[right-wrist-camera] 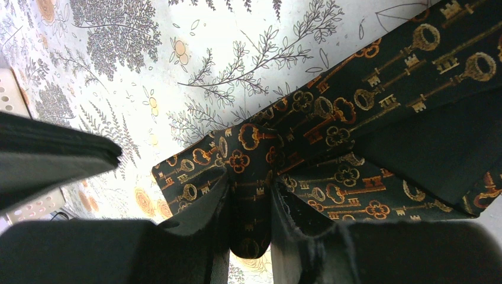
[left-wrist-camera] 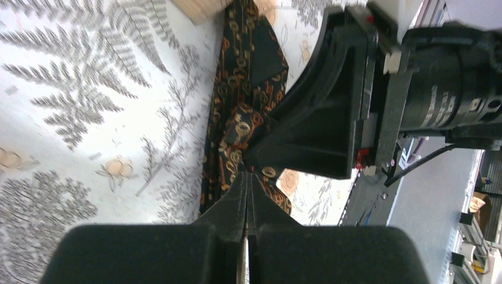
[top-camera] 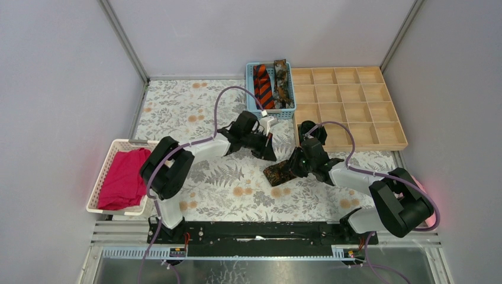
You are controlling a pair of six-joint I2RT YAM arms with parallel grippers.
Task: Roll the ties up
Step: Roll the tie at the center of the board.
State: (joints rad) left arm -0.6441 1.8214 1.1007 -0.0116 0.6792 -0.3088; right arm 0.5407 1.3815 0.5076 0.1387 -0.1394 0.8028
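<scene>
A black tie with a gold key pattern lies on the floral tablecloth at the middle of the table. My right gripper is shut on a fold of it; in the right wrist view the fabric bulges between the fingers. My left gripper is shut, with nothing seen between its fingers. In the left wrist view its tips sit just over the tie, next to the right gripper. An orange-and-black striped tie and a brown mottled tie lie in the blue basket.
A wooden tray with several compartments stands at the back right, close behind the right gripper. A white basket holding a magenta cloth sits at the left edge. Grey walls enclose the table.
</scene>
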